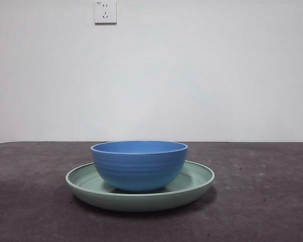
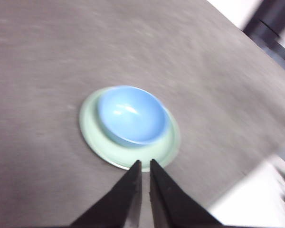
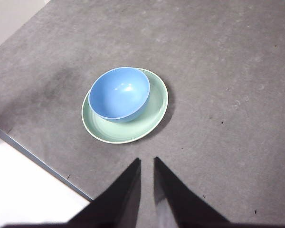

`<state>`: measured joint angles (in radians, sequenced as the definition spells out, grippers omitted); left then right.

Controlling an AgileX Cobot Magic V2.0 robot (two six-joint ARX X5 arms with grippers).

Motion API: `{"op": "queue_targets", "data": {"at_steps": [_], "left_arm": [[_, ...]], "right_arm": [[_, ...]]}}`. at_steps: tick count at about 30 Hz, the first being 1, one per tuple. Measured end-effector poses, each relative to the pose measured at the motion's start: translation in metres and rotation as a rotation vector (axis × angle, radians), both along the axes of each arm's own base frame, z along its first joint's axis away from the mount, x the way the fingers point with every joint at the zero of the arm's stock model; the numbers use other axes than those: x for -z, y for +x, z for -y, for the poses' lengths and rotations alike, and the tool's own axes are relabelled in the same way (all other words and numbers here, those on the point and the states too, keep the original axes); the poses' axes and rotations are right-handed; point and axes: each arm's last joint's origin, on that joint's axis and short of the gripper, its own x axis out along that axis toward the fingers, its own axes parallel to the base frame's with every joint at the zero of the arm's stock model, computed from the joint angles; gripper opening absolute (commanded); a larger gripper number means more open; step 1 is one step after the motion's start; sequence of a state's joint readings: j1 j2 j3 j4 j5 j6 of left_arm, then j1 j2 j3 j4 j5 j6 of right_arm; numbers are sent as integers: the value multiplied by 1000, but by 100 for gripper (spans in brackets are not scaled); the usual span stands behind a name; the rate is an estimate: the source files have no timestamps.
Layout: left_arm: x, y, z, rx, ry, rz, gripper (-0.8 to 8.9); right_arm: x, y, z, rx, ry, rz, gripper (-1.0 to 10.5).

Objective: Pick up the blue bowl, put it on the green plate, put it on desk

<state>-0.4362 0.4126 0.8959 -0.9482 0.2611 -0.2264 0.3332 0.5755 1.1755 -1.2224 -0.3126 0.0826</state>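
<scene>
The blue bowl (image 1: pixel 139 165) stands upright on the green plate (image 1: pixel 194 182), a little toward one side of it, and the plate rests on the desk (image 1: pixel 262 201). Neither arm shows in the front view. In the left wrist view the bowl (image 2: pixel 131 115) and plate (image 2: pixel 91 135) lie just beyond my left gripper (image 2: pixel 145 165), which hangs above the desk, shut and holding nothing; this picture is blurred. My right gripper (image 3: pixel 146 161) is also shut and empty, high above the desk, short of the plate (image 3: pixel 154 107) and bowl (image 3: pixel 118 93).
A white wall with a socket (image 1: pixel 105 12) stands behind the desk. The desk's edge (image 3: pixel 33 159) crosses the lower-left corner of the right wrist view. A dark frame (image 2: pixel 270 28) shows past the desk's far corner in the left wrist view.
</scene>
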Motion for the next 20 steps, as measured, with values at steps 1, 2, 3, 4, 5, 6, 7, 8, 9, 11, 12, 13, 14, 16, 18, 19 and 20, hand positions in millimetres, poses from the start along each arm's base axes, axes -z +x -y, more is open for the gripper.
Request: {"op": "queue_targets", "data": {"at_steps": [1, 2, 3, 4, 5, 6, 7, 8, 9, 11, 12, 13, 14, 16, 18, 19, 20], "left_arm": [[4, 3, -1, -44, 3, -7, 27], [8, 6, -3, -92, 7, -13, 27], [13, 10, -5, -139, 9, -11, 27], [19, 14, -7, -187, 8, 3, 27], [25, 18, -9, -234, 6, 26, 27], [31, 21, -11, -275, 7, 49, 27], [38, 24, -14, -317, 7, 79, 27], [46, 27, -17, -354, 9, 113, 27], [52, 29, -19, -384, 15, 144, 27], [69, 33, -23, -437, 32, 217, 27], [77, 34, -24, -450, 38, 241, 27], [86, 34, -25, -458, 43, 264, 27], [95, 35, -25, -458, 51, 286, 27], [112, 35, -25, -468, 71, 319, 27], [128, 37, -26, -479, 95, 348, 27], [135, 39, -26, -483, 107, 350, 27], [142, 42, -26, -487, 117, 343, 27]], "right_arm": [[0, 0, 0, 0, 0, 0, 41], [0, 0, 0, 0, 0, 0, 41], [0, 0, 0, 0, 0, 0, 41], [0, 0, 0, 0, 0, 0, 41], [0, 0, 0, 0, 0, 0, 41], [0, 0, 0, 0, 0, 0, 41], [0, 0, 0, 0, 0, 0, 41], [0, 0, 0, 0, 0, 0, 41], [0, 0, 0, 0, 0, 0, 41], [0, 0, 0, 0, 0, 0, 41], [0, 0, 0, 0, 0, 0, 41], [0, 0, 0, 0, 0, 0, 41], [0, 0, 0, 0, 0, 0, 41], [0, 0, 0, 0, 0, 0, 41], [0, 0, 0, 0, 0, 0, 41], [0, 0, 0, 0, 0, 0, 41], [0, 0, 0, 0, 0, 0, 41]]}}
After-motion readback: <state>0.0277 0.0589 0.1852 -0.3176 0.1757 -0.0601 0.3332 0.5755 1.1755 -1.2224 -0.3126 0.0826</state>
